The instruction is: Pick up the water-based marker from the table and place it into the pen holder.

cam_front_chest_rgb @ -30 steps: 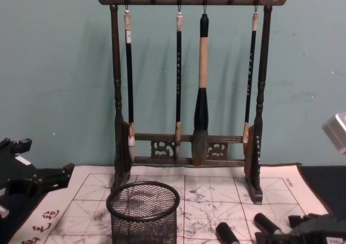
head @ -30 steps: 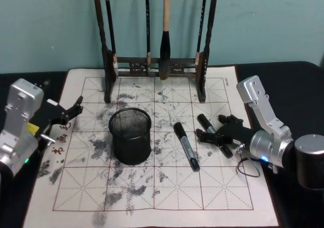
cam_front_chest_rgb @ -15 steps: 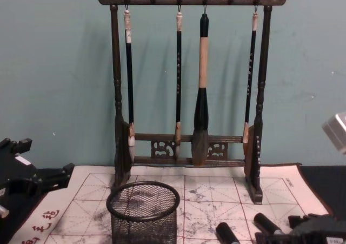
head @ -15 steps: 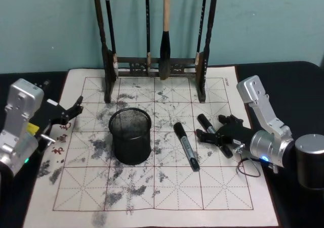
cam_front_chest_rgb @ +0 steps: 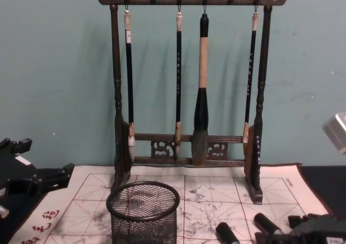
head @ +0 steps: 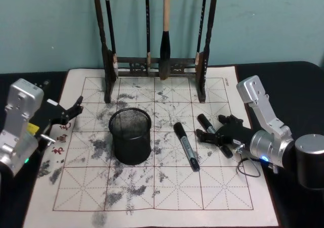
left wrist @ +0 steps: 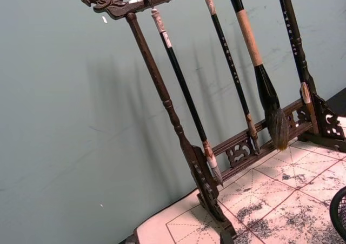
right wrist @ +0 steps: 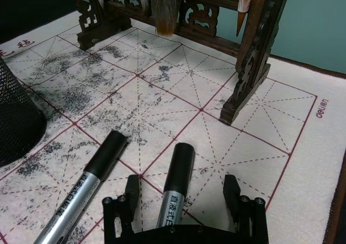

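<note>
- The marker [right wrist: 180,163] lies flat on the ink-stained mat [head: 152,197], on the robot's right side and well apart from the pen holder [head: 130,149].
- The right claw [right wrist: 181,185] sits low over the marker. Its fingers [right wrist: 130,198] are spread apart with one on each side of the barrel, and neither seems to touch it yet.
- A second marker [head: 186,146] lies just beside it, between it and the pen holder. It is close enough that a finger could nudge it as the claw closes.
- The marker looks light and stiff, with a smooth silver barrel and a black cap. Being round and slick, it would likely roll or twist if pinched off-centre.
- The best hold is probably across the barrel near its middle, so that it hangs level and is easier to tip upright over the holder's rim.
- The holder is an open mesh cup and probably light. A marker knocking its rim could push or tip it.
- The left claw [head: 68,112] is parked at the mat's left edge, over the dark desk [head: 293,71].
- The brush rack [head: 106,61] stands behind, out of the way.
</note>
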